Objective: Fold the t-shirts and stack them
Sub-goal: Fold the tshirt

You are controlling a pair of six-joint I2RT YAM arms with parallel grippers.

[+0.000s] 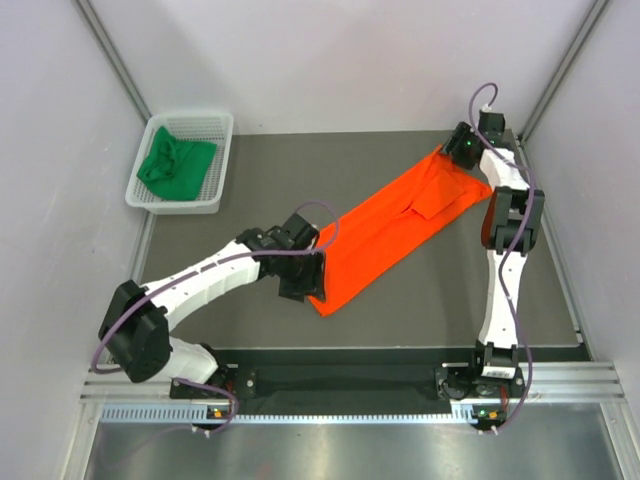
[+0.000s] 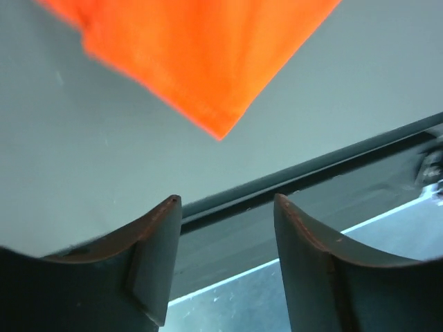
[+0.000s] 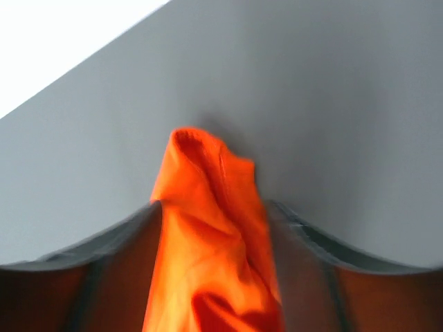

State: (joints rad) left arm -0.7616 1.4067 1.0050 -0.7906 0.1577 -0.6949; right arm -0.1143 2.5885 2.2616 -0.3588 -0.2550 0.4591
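The orange t-shirt (image 1: pixel 400 225) lies as a long folded strip running diagonally across the dark table mat, from the near middle to the far right. My right gripper (image 1: pixel 463 150) is at the strip's far right end and is open around the orange cloth, which bunches up between its fingers in the right wrist view (image 3: pixel 211 228). My left gripper (image 1: pixel 303 283) is open and empty beside the strip's near corner (image 2: pixel 220 131), not touching it. The dark green t-shirt (image 1: pixel 176 165) lies crumpled in the white mesh basket (image 1: pixel 215 190) at the far left.
The dark mat (image 1: pixel 250 180) ends at a black rail (image 1: pixel 350 355) along the near edge, also seen in the left wrist view (image 2: pixel 311 173). White walls enclose the table on the left, back and right.
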